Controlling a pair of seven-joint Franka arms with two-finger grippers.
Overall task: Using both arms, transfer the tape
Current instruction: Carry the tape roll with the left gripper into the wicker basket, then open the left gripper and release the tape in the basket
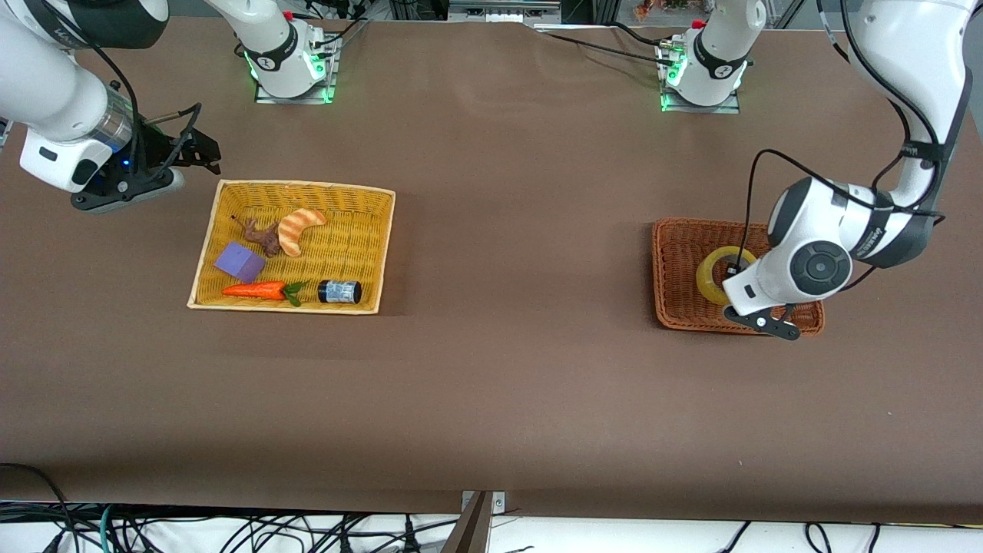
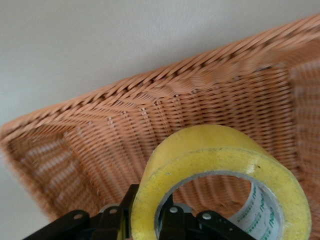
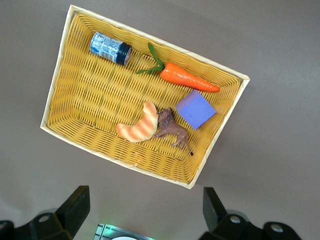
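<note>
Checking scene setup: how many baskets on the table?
2. The yellow basket sits toward the right arm's end with small items inside; the brown basket sits toward the left arm's end, under the tape.

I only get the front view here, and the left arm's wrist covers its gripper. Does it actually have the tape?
Observer: Yes. In the left wrist view the left gripper pinches the wall of the tape, one finger inside the ring and one outside.
Operator: Is the roll lying flat?
Observer: Yes, it is roughly flat, over the brown wicker basket.
Operator: And the right gripper?
Observer: The right gripper is open and holds nothing, over bare table just outside the rim of the yellow basket.
</note>
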